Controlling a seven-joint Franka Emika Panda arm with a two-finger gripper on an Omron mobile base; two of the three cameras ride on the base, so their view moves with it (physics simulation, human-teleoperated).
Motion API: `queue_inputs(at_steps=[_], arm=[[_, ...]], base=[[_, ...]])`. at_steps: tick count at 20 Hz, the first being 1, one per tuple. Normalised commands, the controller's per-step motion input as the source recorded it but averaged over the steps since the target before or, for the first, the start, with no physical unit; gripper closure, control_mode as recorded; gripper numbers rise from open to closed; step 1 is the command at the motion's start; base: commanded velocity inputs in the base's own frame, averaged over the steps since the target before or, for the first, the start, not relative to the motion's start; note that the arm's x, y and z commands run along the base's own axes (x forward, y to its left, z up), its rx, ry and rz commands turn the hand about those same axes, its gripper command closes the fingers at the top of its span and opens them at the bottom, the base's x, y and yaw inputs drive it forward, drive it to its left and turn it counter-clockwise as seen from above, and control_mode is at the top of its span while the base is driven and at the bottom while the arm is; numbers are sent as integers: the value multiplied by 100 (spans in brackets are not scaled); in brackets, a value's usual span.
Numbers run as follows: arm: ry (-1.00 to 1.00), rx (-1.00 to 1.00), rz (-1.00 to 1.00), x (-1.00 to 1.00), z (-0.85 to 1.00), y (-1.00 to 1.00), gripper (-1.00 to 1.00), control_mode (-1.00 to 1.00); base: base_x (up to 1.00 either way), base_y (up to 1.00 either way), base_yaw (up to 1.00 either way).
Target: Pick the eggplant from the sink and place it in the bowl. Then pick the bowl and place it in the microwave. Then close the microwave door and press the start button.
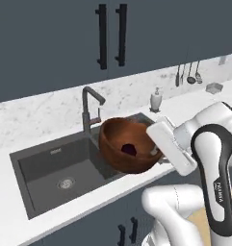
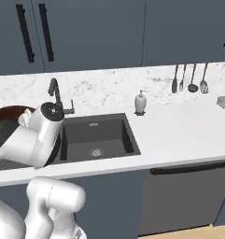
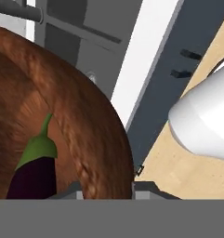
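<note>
Bowl [image 1: 124, 146] first: I see the reddish-brown wooden bowl lifted clear of the worktop [image 1: 180, 113] and hanging tilted over the right end of the sink [image 1: 50, 170], its mouth tipped toward the left base camera. The eggplant [image 1: 129, 149] lies inside it, a small dark purple lump low on the inner wall. In the hand view its green stem cap points up and away from the pincer while its dark body runs down toward the fingers, so its long axis lies roughly along the bowl's inner slope.

The pincer [image 1: 155, 146] sits at the bowl's right rim as the left base view shows it, the white hand coming in from the right. In the hand view I see the bowl's thick wall pass straight down between the two finger tips, one just inside the rim and one just outside. I read the jaws as narrow, clamped on that wall, carrying the bowl by its edge.

The microwave is nowhere in my pictures, so I judge the coming move as a carry away from the sink toward it. What matters is the tilt: gripped at one edge, the bowl hangs off to the left of the pincer, and I would level it so the eggplant does not roll out.
</note>
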Motion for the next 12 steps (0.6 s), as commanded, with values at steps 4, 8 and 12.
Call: queue_inputs(at_steps=[4,8,12], arm=[[0,0,0,0,0,0,100,100],[0,0,0,0,0,0,100,100],[0,0,0,0,0,0,100,100]], base=[[-36,0,-77],[-26,-3,-83],[-21,-11,-85]])
